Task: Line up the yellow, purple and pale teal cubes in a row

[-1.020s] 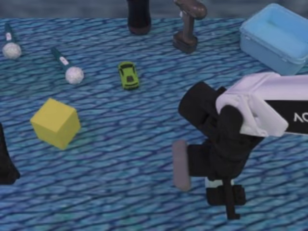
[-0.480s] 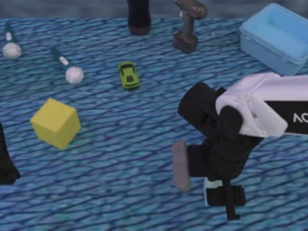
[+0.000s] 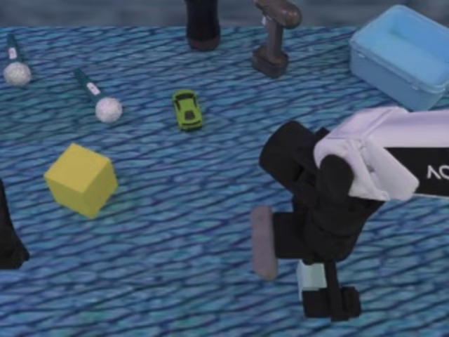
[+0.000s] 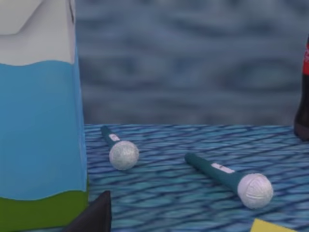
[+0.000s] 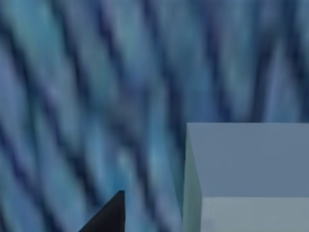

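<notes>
Hovering low over the blue woven-pattern tablecloth (image 3: 175,232), the right gripper (image 3: 317,286) sits right on the small pale mint-teal matte cube (image 3: 309,276), which peeks out just beside the dark fingers; the right wrist view shows that cube (image 5: 246,179) filling the space close under the palm. Whether the fingers have closed on it, I cannot tell. To do this step well, I judge it wants the cube centred between the fingers, faces square to them, before any lift. The left gripper (image 3: 8,239) is parked far off from the working hand, at the cloth's edge.

Count time: cubes in view, two — the teal one and a large mustard-yellow matte cube (image 3: 81,179), well away from the right hand. No purple cube shows. Two teal-handled microphones (image 3: 98,98), one lime-green toy car (image 3: 187,109), one light blue lidded plastic box (image 3: 400,56).
</notes>
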{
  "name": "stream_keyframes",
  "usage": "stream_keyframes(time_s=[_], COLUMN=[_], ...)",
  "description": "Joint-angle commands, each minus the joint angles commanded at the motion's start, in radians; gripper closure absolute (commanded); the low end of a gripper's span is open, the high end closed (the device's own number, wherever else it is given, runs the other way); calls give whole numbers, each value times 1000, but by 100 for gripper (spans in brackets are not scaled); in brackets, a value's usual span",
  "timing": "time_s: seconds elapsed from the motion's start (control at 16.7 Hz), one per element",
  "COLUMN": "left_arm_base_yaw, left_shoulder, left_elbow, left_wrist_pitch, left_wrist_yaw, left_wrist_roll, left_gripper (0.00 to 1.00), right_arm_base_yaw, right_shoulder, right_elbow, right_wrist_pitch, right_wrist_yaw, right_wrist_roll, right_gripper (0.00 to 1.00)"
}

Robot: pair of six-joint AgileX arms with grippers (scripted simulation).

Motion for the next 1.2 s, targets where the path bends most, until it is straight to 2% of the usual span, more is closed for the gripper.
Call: stream_keyframes(time_s=[0.36, 0.84, 1.2], left_arm_base_yaw=[0, 0, 0], left_shoulder=[0, 0, 0], left_elbow=[0, 0, 0], left_wrist_pitch=[0, 0, 0], left_wrist_yaw=[0, 0, 0], left_wrist_roll=[0, 0, 0], left_gripper=[0, 0, 0], right_arm_base_yaw=[0, 5, 2], right_shoulder=[-1, -88, -91], right_elbow=[3, 166, 173], right_wrist_pitch=[-4, -258, -267], right_wrist_yaw=[0, -1, 0], right_wrist_roll=[-1, -6, -4], right_gripper=[0, 0, 0])
